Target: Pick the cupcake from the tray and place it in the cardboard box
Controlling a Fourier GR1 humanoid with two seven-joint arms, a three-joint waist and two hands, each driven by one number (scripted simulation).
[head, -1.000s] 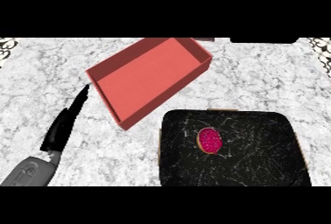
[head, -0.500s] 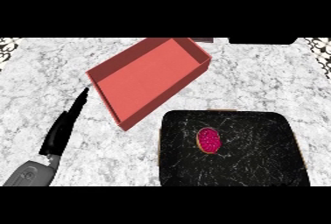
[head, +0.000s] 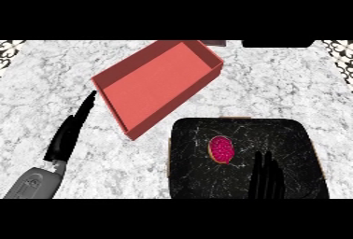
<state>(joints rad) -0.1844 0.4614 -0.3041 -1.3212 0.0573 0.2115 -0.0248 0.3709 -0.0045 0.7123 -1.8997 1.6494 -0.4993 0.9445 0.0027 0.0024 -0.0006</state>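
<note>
A small cupcake (head: 221,149) with a pink top sits near the middle of a black marbled tray (head: 289,140) at the lower right. The cardboard box (head: 157,84), reddish and shallow, lies tilted behind and left of the tray, with nothing in it. My right hand (head: 265,177) shows at the lower edge over the tray, fingers straight and open, just right of and nearer than the cupcake, not touching it. My left hand (head: 69,135) rests open on the counter at the left, fingers straight and pointing away, beside the box's near left corner.
The counter (head: 276,84) is white-grey marble. A dark object (head: 276,43) and a small grey one (head: 214,43) sit at the far edge. Patterned surfaces (head: 341,49) show at both far corners.
My right hand has come into view from the lower edge, its fingers now over the tray near the cupcake. The left hand, box and cupcake have not moved.
</note>
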